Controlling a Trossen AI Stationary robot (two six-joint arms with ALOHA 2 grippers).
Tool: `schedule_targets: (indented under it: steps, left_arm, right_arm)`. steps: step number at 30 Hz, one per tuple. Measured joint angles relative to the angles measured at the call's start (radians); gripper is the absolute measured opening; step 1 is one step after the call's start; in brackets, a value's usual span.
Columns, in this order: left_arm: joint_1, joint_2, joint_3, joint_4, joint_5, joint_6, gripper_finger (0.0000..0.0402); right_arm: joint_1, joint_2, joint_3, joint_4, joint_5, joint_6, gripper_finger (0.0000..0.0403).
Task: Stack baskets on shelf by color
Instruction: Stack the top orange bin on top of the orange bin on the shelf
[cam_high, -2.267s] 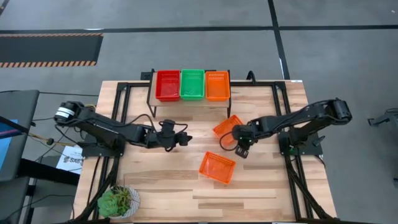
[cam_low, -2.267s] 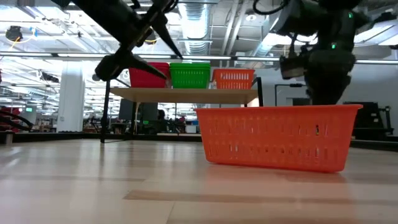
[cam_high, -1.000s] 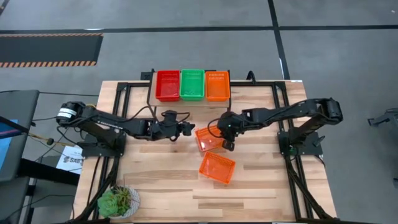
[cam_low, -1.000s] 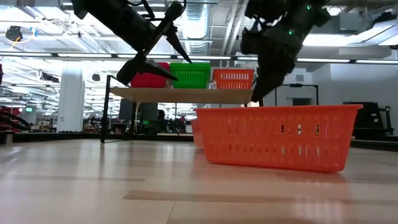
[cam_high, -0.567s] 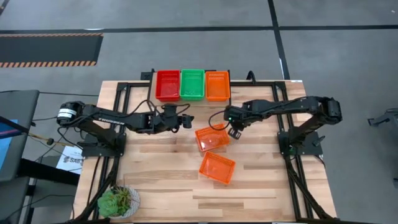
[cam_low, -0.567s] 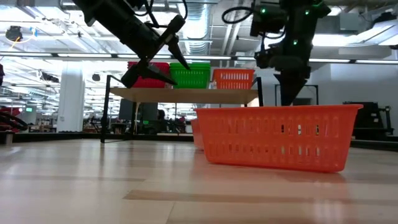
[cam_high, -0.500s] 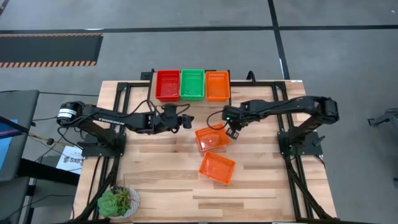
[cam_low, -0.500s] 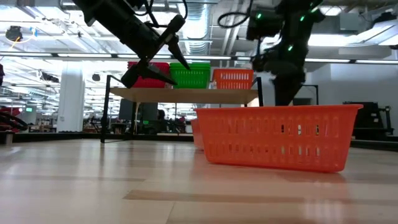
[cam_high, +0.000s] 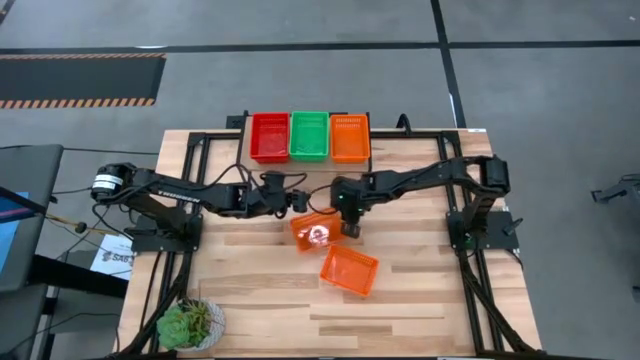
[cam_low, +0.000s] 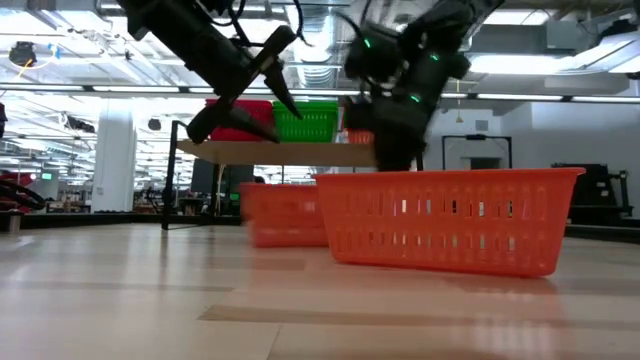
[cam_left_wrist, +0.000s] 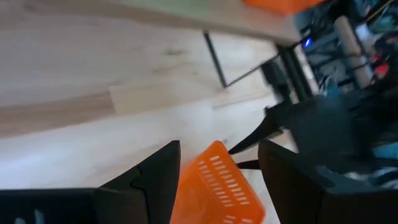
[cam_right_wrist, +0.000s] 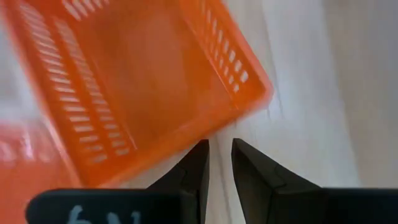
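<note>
On the shelf (cam_low: 300, 152) stand red (cam_high: 270, 137), green (cam_high: 309, 136) and orange (cam_high: 349, 138) baskets side by side. Two more orange baskets rest flat on the table: one near the middle (cam_high: 315, 232), one nearer the front (cam_high: 349, 270). My right gripper (cam_high: 348, 222) is down at the right-hand side of the middle basket (cam_right_wrist: 143, 81), fingers almost shut with a narrow gap. My left gripper (cam_high: 300, 202) is open and raised above the table (cam_low: 255, 90), just left of and beyond that basket; its corner (cam_left_wrist: 214, 180) shows between the fingers, farther off. My right gripper pushes the middle orange basket on the outer face of its right-hand wall (cam_right_wrist: 208, 127), with the free ends of its almost-shut fingers (cam_right_wrist: 198, 163). They come slanting down from the table's right. The basket stays flat on the tabletop, turned askew.
The nearer orange basket (cam_low: 445, 220) lies just in front of the pushed one. A potted plant (cam_high: 190, 323) stands at the near left corner. Black frame rails (cam_high: 470, 280) run along both sides. Bare wood lies left of the two loose baskets.
My right gripper drew back a little from the middle basket toward the far right, then swung left against its right side. The basket slid along the table toward the left and turned a little. My left gripper stayed open, hovering in much the same place.
</note>
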Motion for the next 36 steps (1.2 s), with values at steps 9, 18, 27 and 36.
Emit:
schedule_targets:
  steps: [9, 18, 27, 36]
  left_arm:
    - [0.013, 0.0, 0.0, -0.115, 0.201, 0.172, 0.0203]
    - [0.014, -0.001, 0.001, -0.267, 0.338, 0.2, 0.0203]
    - [-0.011, -0.006, 0.021, -0.48, 0.263, 0.196, 0.0203]
    - [-0.029, 0.073, 0.022, -0.48, 0.296, 0.22, 0.0203]
  right_arm:
    - [-0.004, -0.082, 0.112, -0.057, 0.019, -0.019, 0.0093]
    - [-0.014, -0.257, 0.113, -0.184, 0.046, 0.031, 0.0093]
    - [-0.012, -0.296, 0.111, -0.198, 0.064, 0.057, 0.0093]
    - [-0.006, -0.273, 0.111, -0.22, 0.063, 0.053, 0.0093]
